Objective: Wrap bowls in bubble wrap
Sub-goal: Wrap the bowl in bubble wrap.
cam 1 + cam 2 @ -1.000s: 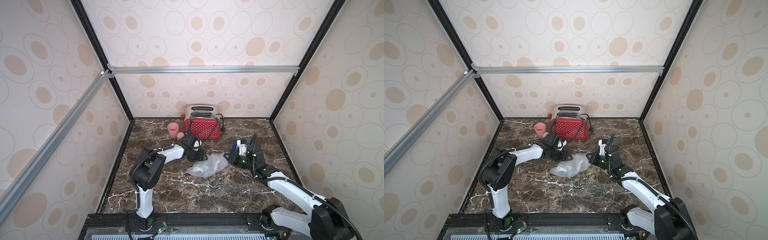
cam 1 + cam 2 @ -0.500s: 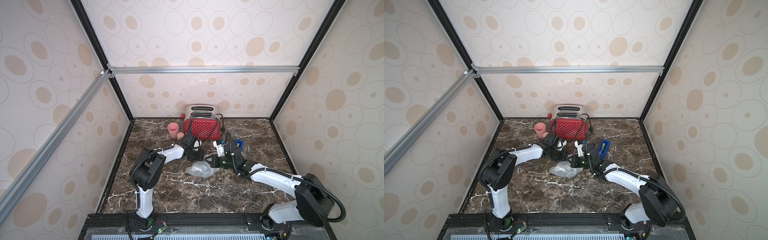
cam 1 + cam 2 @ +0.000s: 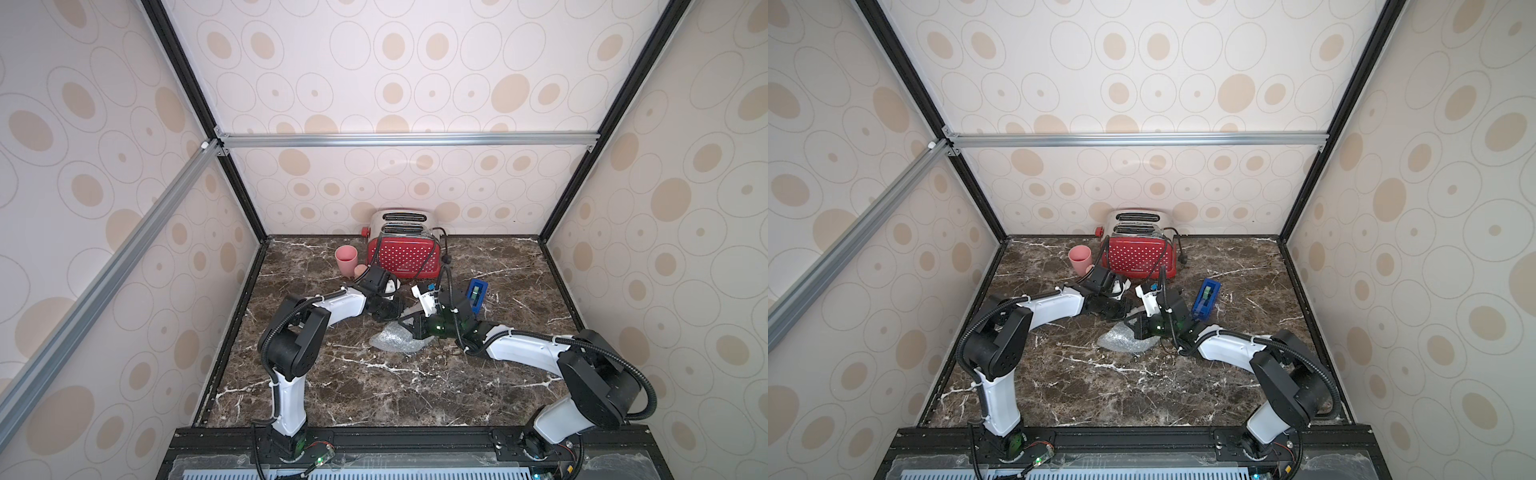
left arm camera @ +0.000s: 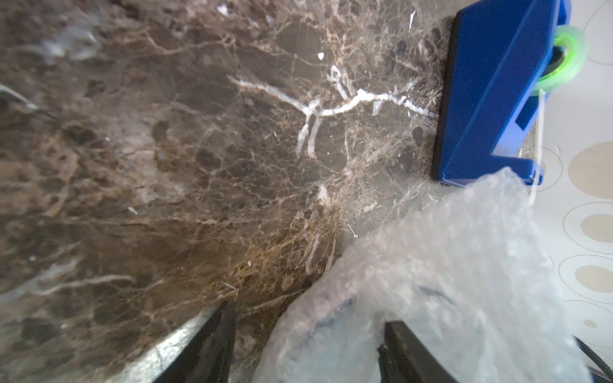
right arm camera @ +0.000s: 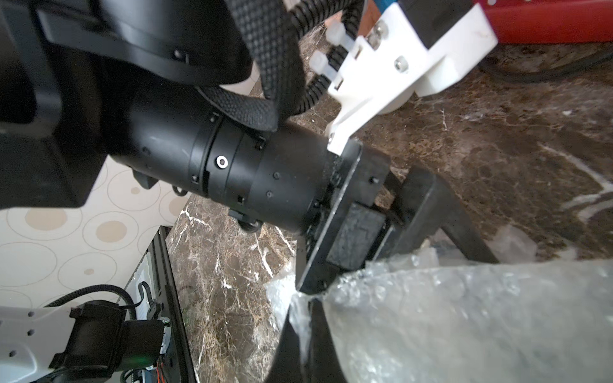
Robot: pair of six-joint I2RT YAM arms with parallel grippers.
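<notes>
Surface: I am looking down on a brown marble tabletop [image 3: 374, 395], lying between cream dotted walls.
Back row: a red toaster [image 3: 405, 257] is standing against the rear wall, and a pink cup [image 3: 346, 259] is standing just beside it.
Dispenser: a blue tape dispenser [image 3: 477, 296] is sitting just behind the right arm's wrist, carrying a green roll [image 4: 564, 59].
Wrap: crumpled bubble wrap [image 3: 395, 340] is lying mid-table in both top views [image 3: 1125, 343], between the two arms.
Left: the left gripper [image 4: 310, 313] is reaching low over the table with its jaws standing partly apart. The wrap bundle is lying between them. One finger [image 4: 215, 341] is standing clear of the wrap, and the other is touching it.
Right: the right gripper [image 5: 298, 338] is pinching an edge of the wrap, jaws closed on the sheet.
Task object: the bowl [image 4: 335, 318] is hiding inside the bundle between the left jaws. I am seeing only dark blue streaks through the plastic, and I cannot trace its outline.
</notes>
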